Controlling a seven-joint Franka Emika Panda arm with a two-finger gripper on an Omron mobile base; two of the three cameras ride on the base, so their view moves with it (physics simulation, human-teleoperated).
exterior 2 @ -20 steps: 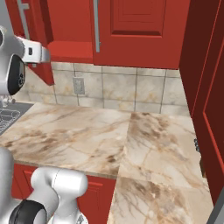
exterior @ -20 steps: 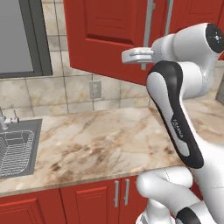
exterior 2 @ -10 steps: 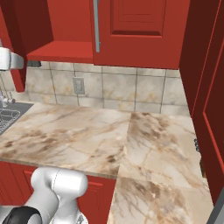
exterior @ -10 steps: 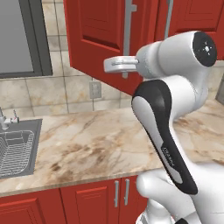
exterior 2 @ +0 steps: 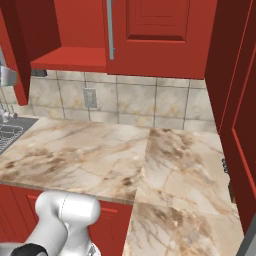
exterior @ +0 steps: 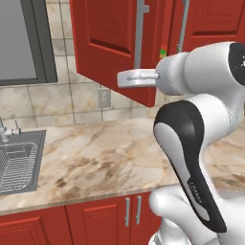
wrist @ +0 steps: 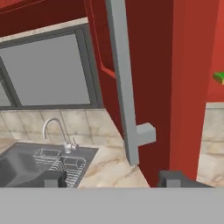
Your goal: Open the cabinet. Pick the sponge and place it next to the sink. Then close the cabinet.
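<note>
The cabinet's left door (exterior: pixel 110 43) stands swung out over the counter, its long silver handle (wrist: pixel 124 87) upright just ahead of my hand. My gripper (wrist: pixel 114 179) is open, fingertips (wrist: pixel 54 178) wide apart on either side of the handle's lower end and not closed on it. From the left base view the gripper (exterior: pixel 125 79) points left in front of the door's lower part. A corner of the green sponge (wrist: pixel 218 78) shows inside the cabinet, also a green speck, the sponge (exterior: pixel 163 51), behind the door. The right door (exterior 2: pixel 160 35) is shut. The sink (exterior: pixel 19 162) with its wire rack lies lower left.
The marble counter (exterior: pixel 105 153) runs from the sink to a tall red panel (exterior 2: pixel 235 100) on the right. A grey window (exterior: pixel 19 38) sits above the sink, a wall outlet (exterior: pixel 103 97) on the tiles, and the faucet (wrist: pixel 54 131) at the basin's rim. Low red cabinets (exterior: pixel 95 220) are below.
The left cabinet door has swung further open. My hand has moved left and toward the base with it, and the arm has folded closer to the left camera.
</note>
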